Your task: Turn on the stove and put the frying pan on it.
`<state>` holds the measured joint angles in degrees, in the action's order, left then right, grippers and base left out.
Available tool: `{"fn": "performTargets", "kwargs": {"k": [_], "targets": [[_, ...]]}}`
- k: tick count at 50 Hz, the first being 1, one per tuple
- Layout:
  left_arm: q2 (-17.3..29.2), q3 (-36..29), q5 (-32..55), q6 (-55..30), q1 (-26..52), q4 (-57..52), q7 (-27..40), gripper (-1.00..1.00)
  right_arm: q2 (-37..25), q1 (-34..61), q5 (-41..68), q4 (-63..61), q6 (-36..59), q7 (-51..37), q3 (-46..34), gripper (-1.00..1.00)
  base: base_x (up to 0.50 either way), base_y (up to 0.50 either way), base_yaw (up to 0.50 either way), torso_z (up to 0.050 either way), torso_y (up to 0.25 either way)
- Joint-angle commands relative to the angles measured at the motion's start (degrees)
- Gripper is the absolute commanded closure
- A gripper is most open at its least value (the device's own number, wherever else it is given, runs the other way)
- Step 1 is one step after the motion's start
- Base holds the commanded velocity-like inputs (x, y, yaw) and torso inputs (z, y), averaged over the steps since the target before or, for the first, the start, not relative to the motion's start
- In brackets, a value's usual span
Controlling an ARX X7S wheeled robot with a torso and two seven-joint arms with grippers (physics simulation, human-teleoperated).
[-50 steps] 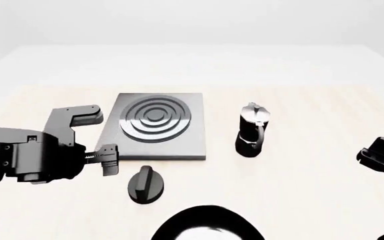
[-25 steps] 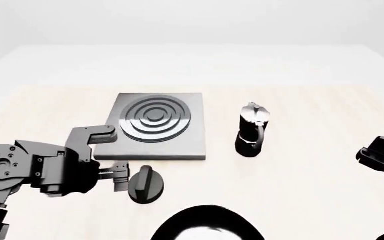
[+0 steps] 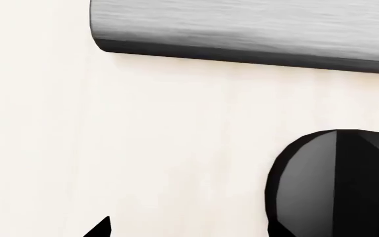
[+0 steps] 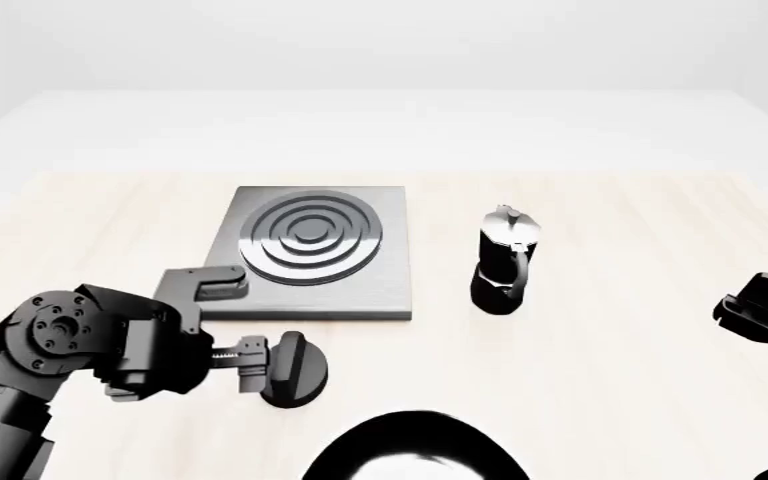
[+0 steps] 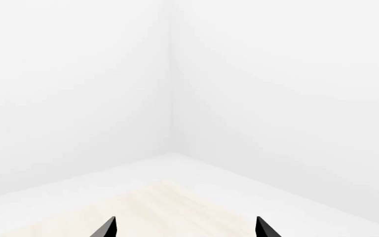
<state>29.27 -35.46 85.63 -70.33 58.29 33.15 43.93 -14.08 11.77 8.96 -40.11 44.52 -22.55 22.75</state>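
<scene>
1. Stove (image 4: 317, 255) lay flat mid-bench (image 4: 598, 330); its knob (image 4: 293, 369) stood just before the slab's near edge, apart from it.
2. Left hand (image 4: 253, 362) sat at the knob's left side, fingers spread; contact could not be judged.
3. Left wrist view: knob cut off at the frame edge, both fingertips showing.
4. Pan (image 4: 418, 450) cut off by the head view's bottom edge; handle unseen.
5. Right hand (image 5: 185, 228): only two spread tips showed.
6. Moka pot (image 4: 506, 260) stood right of the stove.
</scene>
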Motion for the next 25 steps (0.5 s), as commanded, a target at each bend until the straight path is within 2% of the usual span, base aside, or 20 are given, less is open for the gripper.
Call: {"fn": "performTargets", "kwargs": {"k": [1, 16, 25], "targets": [[-2.4, -0.9, -3.8, 0.9, 0.5, 1.9, -4.1, -1.0, 1.1, 0.2, -0.3, 1.2, -0.8, 1.7, 1.5, -1.0, 0.0, 0.0, 0.0, 0.0, 0.0], [-1.9, -1.5, -1.5, -2.3, -0.1, -1.5, -3.8, -1.0, 0.9, 0.4, 0.2, 1.0, -0.6, 1.4, 1.2, -1.0, 0.0, 0.0, 0.0, 0.0, 0.0], [-2.4, -2.8, -2.7, -2.2, 0.9, -1.3, -6.8, -1.0, 0.6, 0.7, 0.3, 0.9, -0.3, 1.2, 0.8, -1.0, 0.0, 0.0, 0.0, 0.0, 0.0]]}}
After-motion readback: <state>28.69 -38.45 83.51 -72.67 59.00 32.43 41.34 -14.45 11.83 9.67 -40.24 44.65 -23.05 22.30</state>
